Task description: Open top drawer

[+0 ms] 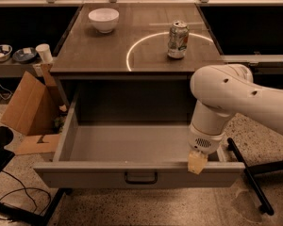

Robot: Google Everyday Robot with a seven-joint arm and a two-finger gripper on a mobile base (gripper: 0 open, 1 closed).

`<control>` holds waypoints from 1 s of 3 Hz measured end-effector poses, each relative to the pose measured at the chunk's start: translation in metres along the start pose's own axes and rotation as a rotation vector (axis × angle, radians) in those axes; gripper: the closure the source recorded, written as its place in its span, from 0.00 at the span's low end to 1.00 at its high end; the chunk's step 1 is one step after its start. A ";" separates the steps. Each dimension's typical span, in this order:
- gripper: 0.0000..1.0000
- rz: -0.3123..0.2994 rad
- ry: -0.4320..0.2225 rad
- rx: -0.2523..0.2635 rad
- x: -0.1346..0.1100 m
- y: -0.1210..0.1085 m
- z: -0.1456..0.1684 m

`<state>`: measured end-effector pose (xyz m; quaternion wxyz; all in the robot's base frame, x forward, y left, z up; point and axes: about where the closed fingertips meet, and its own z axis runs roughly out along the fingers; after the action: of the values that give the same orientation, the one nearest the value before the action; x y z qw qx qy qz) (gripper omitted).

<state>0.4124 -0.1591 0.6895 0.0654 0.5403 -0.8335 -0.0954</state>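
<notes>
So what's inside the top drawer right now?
The top drawer shows only bare grey floor and walls; no item is visible. The gripper sits at its front right rim, and the arm covers that corner, so anything there is hidden.

A robot test lab is suggested: a curved white gleam shows on the grey table top [94, 51]. A torn cardboard box [26, 105] and loose cables [19, 197] are left on the speckled floor [179, 211] left of the table. The gripper [197, 162] is seen at the front rim of the table's top drawer [85, 178].

white bowl [103, 19] back-left on tabletop [85, 55] | soda can [178, 40] right | cardboard box [30, 105] floor left
</notes>
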 end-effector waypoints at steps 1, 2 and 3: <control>0.27 0.000 0.000 0.000 0.000 0.000 0.000; 0.05 0.000 0.000 0.000 0.000 0.000 0.000; 0.00 0.000 0.000 0.000 0.000 0.000 0.000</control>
<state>0.4124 -0.1591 0.6895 0.0654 0.5403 -0.8335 -0.0954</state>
